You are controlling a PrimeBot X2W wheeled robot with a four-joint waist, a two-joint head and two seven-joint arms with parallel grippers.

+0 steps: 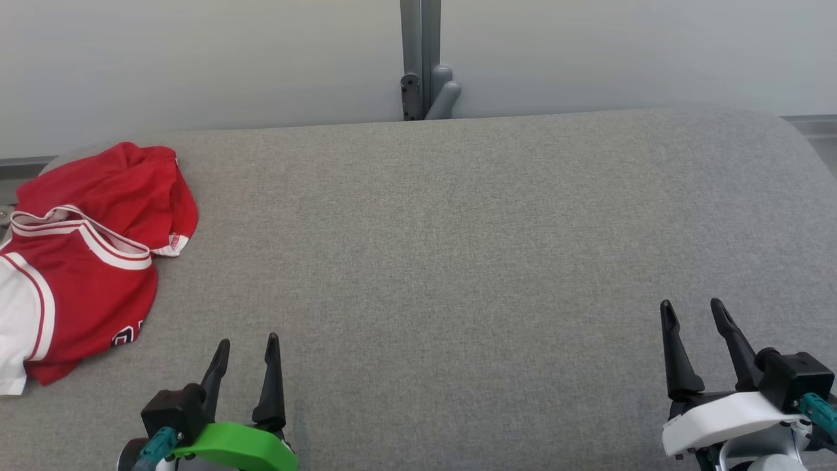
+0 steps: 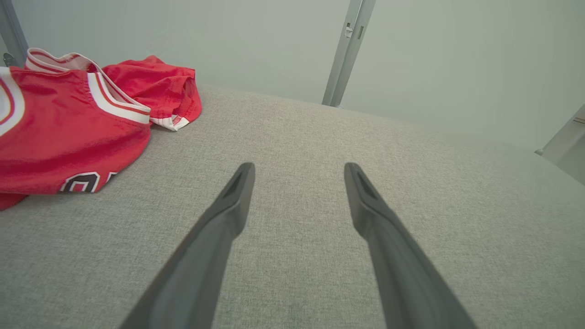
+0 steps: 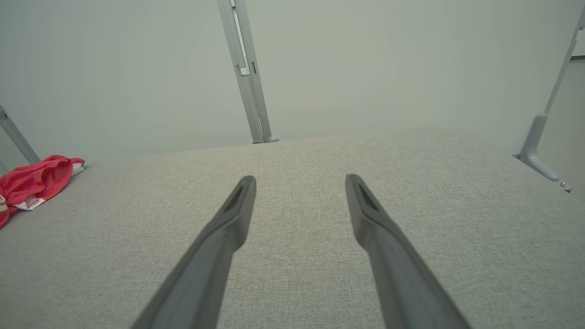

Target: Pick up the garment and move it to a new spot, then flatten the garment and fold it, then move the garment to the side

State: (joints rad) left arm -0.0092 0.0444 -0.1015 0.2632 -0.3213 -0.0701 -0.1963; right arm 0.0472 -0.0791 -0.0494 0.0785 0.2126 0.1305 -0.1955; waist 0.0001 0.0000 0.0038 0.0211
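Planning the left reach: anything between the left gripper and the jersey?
Nothing: the stretch of grey surface between left gripper and jersey is bare, as head and left wrist views show.

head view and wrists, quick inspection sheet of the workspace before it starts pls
surface: grey woven fabric surface, flat, rounded far corners
job's things: red jersey with white trim, crumpled at the far left, unfolded, partly cut off by the head view's edge
clutter: nothing seen
grippers: left gripper open, holding nothing, just right of the jersey and apart from it; right gripper open, holding nothing, far from the jersey
cables: teal connector at the left wrist, another at the right; no trailing cable seen
surroundings: pale wall, grey metal post behind the far edge
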